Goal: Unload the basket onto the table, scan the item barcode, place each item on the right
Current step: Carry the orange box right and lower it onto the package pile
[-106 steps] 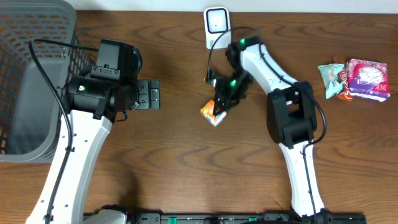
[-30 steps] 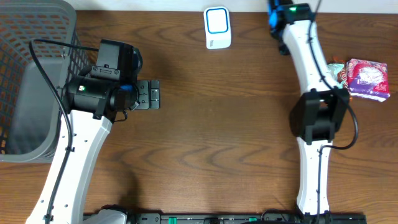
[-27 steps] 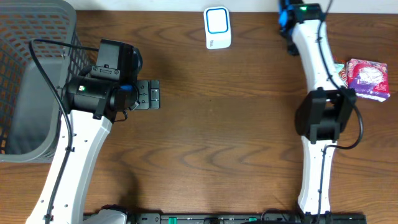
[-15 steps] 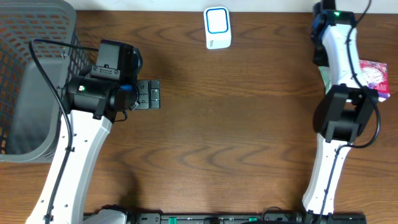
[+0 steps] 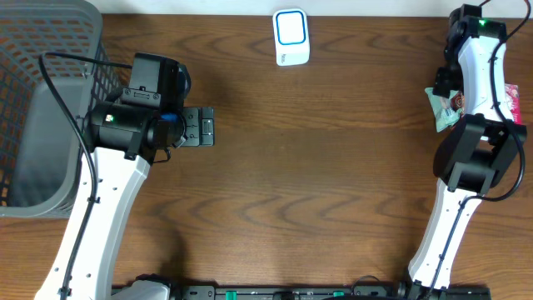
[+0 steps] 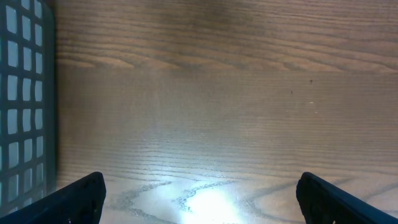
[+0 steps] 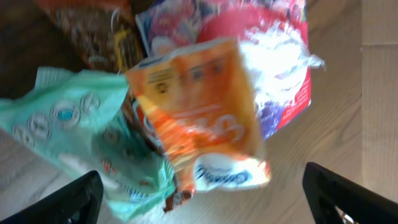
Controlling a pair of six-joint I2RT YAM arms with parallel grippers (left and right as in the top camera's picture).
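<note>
Both the left tool (image 6: pixel 199 199) and right tool (image 7: pixel 204 199) gape empty; the orange plastic snack packet (image 7: pixel 199 118), loose atop a pink plastic packet (image 7: pixel 68 124), may slide off.

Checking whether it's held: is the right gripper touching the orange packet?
Apart. Right wrist view: the right gripper stands wide open, clear gaps between each finger and the orange packet.

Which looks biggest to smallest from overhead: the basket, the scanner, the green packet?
1. Basket, largest by far, though cropped.
2. Scanner.
3. Green packet, but the right arm hides part, so second and third are unsure.
</note>
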